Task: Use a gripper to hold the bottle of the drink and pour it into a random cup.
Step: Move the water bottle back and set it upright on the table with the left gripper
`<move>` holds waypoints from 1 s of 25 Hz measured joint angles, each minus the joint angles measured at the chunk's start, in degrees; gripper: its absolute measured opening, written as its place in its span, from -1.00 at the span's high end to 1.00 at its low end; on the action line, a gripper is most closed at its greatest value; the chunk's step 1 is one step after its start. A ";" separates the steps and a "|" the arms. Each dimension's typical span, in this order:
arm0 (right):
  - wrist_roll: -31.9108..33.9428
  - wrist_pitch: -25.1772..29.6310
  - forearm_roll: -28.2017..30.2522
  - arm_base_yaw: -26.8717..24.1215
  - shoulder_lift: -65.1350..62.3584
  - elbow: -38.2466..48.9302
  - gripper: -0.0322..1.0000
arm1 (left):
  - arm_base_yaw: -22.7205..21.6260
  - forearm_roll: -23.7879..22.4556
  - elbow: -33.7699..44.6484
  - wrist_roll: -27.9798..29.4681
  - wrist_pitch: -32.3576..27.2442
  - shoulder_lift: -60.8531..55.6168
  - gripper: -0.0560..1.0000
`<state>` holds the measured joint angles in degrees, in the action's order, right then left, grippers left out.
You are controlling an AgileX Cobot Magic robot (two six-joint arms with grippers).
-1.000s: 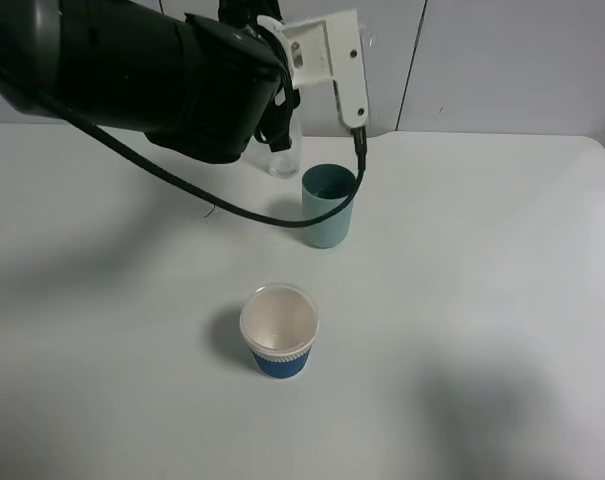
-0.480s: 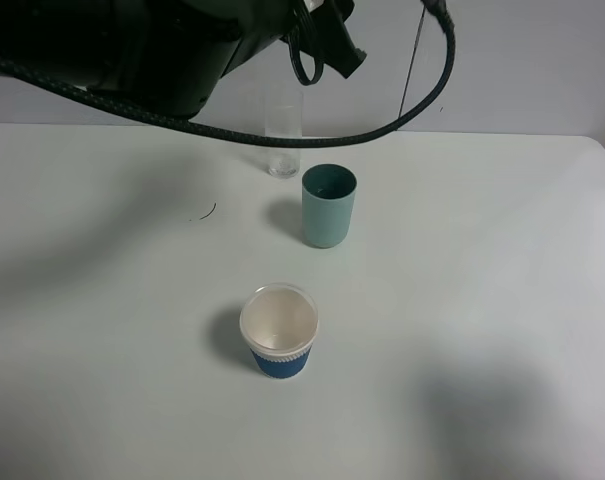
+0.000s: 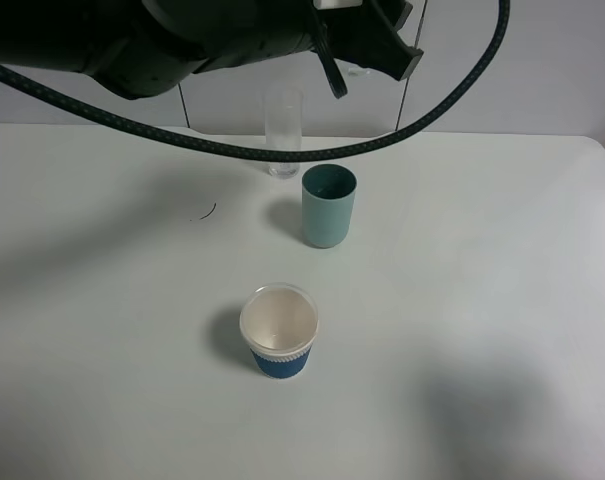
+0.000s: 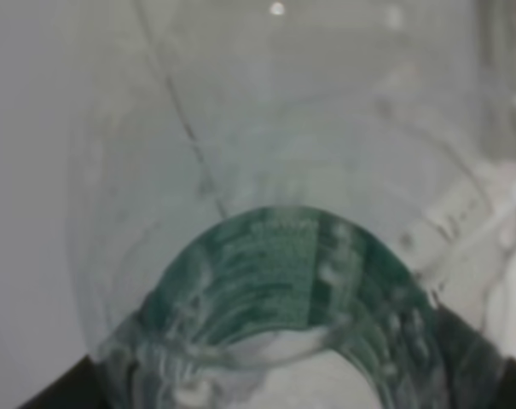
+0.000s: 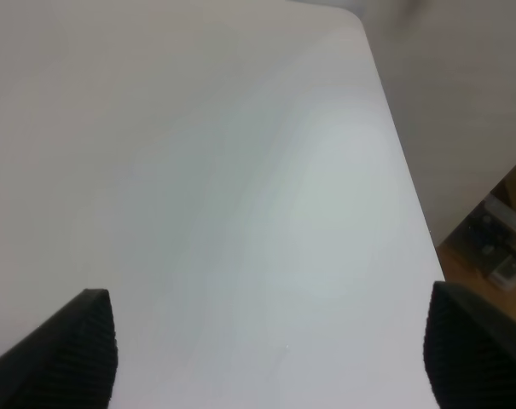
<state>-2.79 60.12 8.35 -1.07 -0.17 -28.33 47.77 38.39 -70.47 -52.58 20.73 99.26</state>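
Left tool point(image 3: 367, 55) pinches the bottle point(image 4: 279, 256), up high over the bench point(image 3: 482, 300), likely being righted after the tip | teal cup point(image 3: 329, 205) stands open-side up below | right tool point(image 5: 275, 349) spread wide, holding nothing, out of the way

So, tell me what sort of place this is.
Probably a robot test bench in a lab: a white table against plain white wall panels, a black robot arm overhead, and a matte teal tumbler, a blue-and-white paper cup and a tall clear glass set out.
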 joint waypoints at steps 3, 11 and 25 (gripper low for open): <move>0.00 0.00 0.00 0.00 0.00 0.00 -0.50 | -2.60 -6.67 0.00 7.03 -6.43 -0.56 -0.10; 0.00 0.00 0.00 0.00 0.00 0.00 -0.50 | -8.56 -30.45 0.00 32.10 -18.68 -1.37 -0.10; 0.00 0.00 0.00 0.00 0.00 0.00 -0.50 | -18.56 -35.04 17.47 36.88 -3.81 -2.11 -0.10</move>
<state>-2.79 60.12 8.35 -1.07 -0.17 -28.33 29.21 3.35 -53.01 -15.70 16.92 97.15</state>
